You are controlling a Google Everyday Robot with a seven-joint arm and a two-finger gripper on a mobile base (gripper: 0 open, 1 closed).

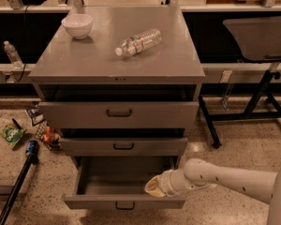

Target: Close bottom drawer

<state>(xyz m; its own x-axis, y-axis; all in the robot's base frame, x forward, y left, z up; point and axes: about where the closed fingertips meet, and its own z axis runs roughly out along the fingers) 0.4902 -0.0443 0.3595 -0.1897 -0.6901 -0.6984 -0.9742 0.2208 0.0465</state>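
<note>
The bottom drawer [107, 182] of the grey cabinet stands pulled out, a shallow open tray with a slim front panel and a small black loop handle [125, 206]. My gripper [152, 187] reaches in from the right on a white arm [225, 179]. It sits over the right inside part of the drawer, just behind the front panel. The middle drawer [123, 146] and the top drawer [119, 112] above it look slightly ajar.
A white bowl [77, 26] and a plastic water bottle [138, 42] lie on the cabinet top [84, 60]. Snack packets [11, 135] and a black pole [16, 186] are on the floor at left. A black table frame [253, 107] stands at right.
</note>
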